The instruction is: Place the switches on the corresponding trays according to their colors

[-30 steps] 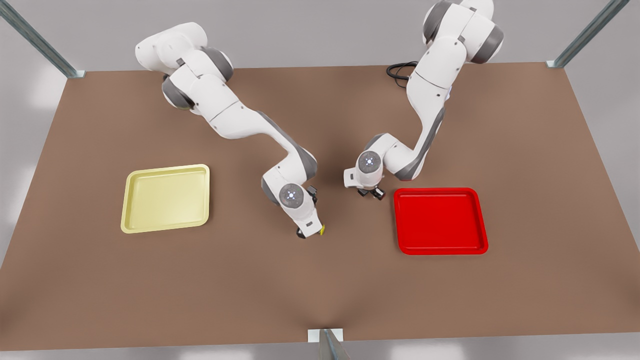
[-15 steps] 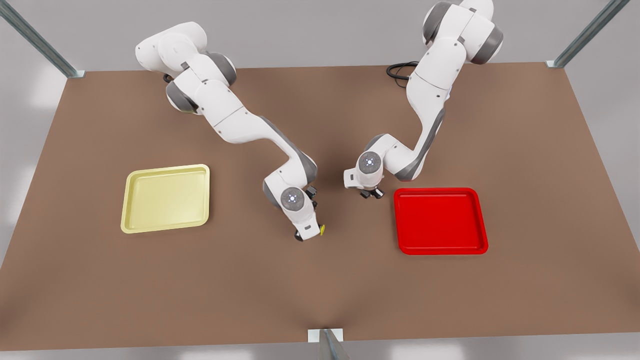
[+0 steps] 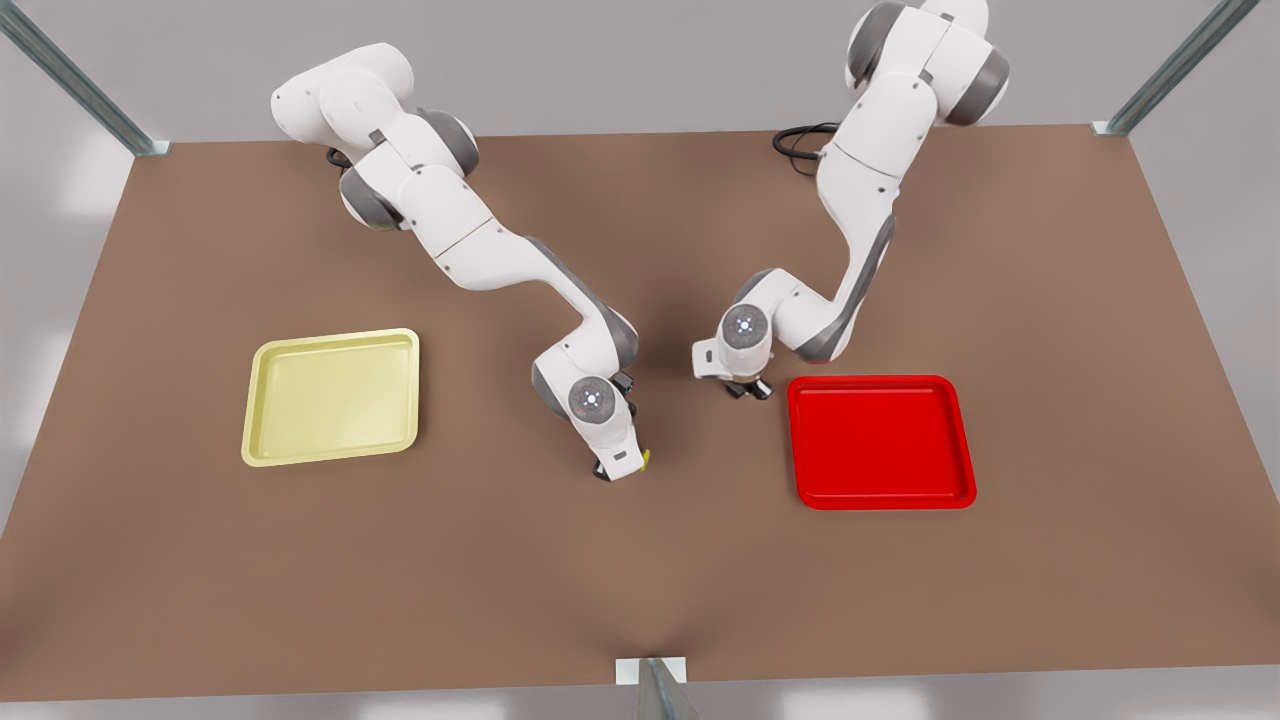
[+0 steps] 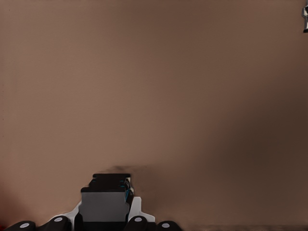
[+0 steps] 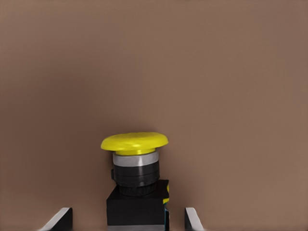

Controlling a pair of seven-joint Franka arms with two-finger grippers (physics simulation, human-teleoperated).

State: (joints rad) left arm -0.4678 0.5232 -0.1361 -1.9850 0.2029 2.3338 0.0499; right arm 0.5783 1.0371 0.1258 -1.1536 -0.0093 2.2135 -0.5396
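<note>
Shifted slightly since a second ago: both wrists have been moved a little toward the front view's right.

Yellow switch [image 5: 136, 180]: seen lying on its side on the table [image 3: 640, 580] in the right wrist view, yellow cap above a grey ring and a black body. In the front view the yellow switch [image 3: 645, 459] is reduced to a yellow speck, between the two trays and well apart from both.

Right gripper [image 5: 127, 219]: held wide, one finger [image 5: 61, 219] on each side of the black body, a gap left on both sides. In the front view the right gripper [image 3: 618, 468] is seen low at the table, on the left.

Left gripper [image 3: 745, 388]: found low, just beside the far-left corner of the red tray [image 3: 795, 440]. A dark switch body [image 4: 105, 202] is shown close up in the left wrist view; its cap colour is not seen. Whether it is gripped cannot be told.

Yellow tray [image 3: 250, 400]: noted far off on the front view's left.
</note>
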